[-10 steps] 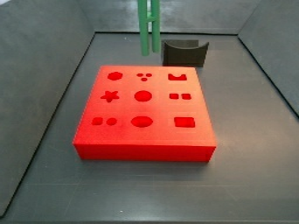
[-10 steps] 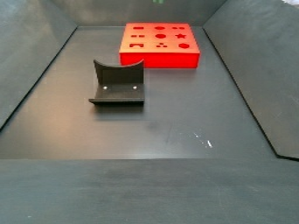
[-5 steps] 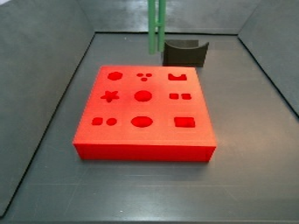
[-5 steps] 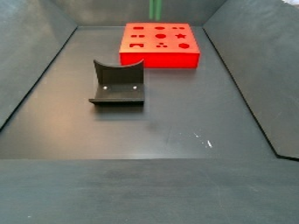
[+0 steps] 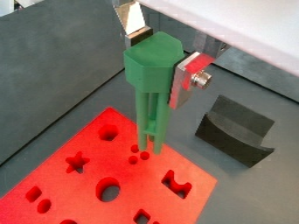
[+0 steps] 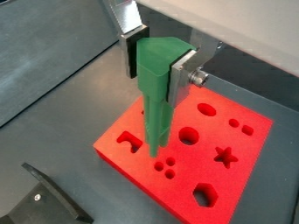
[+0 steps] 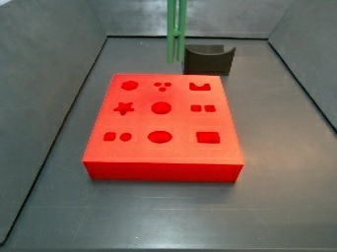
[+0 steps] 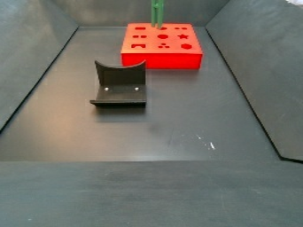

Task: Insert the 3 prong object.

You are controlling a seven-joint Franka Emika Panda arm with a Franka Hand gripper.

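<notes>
The 3 prong object (image 5: 149,96) is bright green, with a thick head and narrow parallel rods. It hangs upright in my gripper (image 5: 162,59), whose silver fingers are shut on its head; this also shows in a wrist view (image 6: 159,68). Its rod tips hover above the red block (image 5: 70,188), close to a group of three small round holes (image 5: 138,158). In both side views only the rods show, at the block's far edge (image 7: 175,30) (image 8: 157,11); the gripper is out of frame there.
The red block (image 7: 165,148) has several differently shaped holes in its top. The dark grey curved fixture (image 7: 208,59) stands on the floor beyond the block, and in a side view (image 8: 119,84) nearer the camera. Grey walls enclose the dark floor.
In a side view the green piece has shifted slightly right along the block's far edge since a second ago. It has hardly moved in the last half second.
</notes>
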